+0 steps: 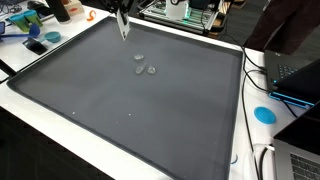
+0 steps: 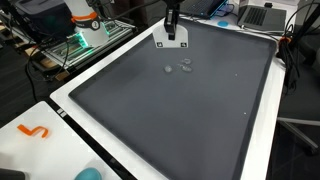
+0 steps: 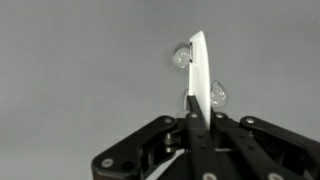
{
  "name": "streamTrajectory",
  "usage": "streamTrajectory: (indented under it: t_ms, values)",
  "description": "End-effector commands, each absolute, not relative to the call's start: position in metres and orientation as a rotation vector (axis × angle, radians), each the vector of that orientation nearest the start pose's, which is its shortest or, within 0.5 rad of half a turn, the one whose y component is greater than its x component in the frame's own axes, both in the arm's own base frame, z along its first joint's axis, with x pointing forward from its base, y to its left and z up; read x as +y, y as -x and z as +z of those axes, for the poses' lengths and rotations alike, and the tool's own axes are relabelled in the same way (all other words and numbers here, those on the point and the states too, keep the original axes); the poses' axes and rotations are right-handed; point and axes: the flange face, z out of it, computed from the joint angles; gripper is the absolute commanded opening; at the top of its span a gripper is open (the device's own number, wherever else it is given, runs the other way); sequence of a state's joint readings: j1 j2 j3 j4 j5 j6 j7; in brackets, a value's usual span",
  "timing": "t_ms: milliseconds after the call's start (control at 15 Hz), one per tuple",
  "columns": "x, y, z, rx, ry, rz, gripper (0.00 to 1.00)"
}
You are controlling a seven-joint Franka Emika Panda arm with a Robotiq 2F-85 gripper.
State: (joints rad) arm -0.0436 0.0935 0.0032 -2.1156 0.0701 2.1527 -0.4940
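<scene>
Jaws clamp white strip (image 3: 200, 80) by its base, clear beads (image 3: 180, 56) alongside.

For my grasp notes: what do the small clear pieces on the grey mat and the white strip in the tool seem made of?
Clear pieces: glass or clear plastic, glossy; the grey mat shows through them, with bright highlights.
White strip: probably plastic, smooth and matte; thin, white with two black marks, straight-edged.
</scene>
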Motion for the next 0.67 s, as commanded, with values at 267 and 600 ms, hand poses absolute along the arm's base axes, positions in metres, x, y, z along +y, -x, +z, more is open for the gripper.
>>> streamTrajectory:
  t_ms: [267, 600]
  values:
    - [0.008, -0.552, 0.372, -0.764, 3.015, 0.069, 0.01]
    - [0.033, -0.561, 0.385, -0.902, 3.015, 0.069, 0.01]
